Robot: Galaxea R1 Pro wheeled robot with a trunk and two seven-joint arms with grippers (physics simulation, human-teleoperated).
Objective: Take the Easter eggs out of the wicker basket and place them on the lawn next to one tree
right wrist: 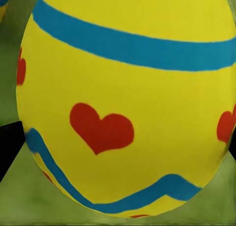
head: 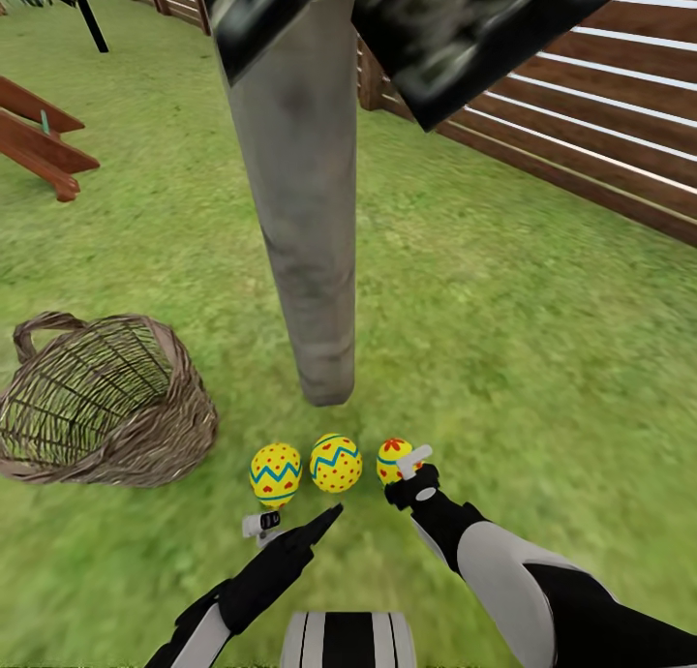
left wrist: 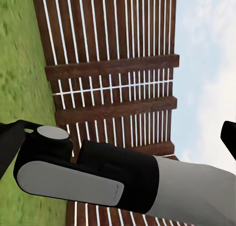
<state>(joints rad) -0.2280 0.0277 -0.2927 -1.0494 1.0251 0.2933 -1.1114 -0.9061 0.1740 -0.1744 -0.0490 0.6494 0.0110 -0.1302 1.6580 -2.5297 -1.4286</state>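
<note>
With two Easter eggs [head: 276, 473] [head: 336, 463] lying at the near foot of the tree [head: 308, 261], my right claw [head: 411, 462] sets down the third egg [head: 391, 460], clamped on it and due to release, the wicker basket [head: 102, 402] standing empty at left.

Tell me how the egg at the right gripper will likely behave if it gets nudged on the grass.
The egg is smooth and rounded, so it would probably roll or wobble rather than slide. The lawn looks flat here, so it likely would not travel far. Its glossy, curved shell may slip between the right gripper's narrow fingers if squeezed off-centre.
</note>
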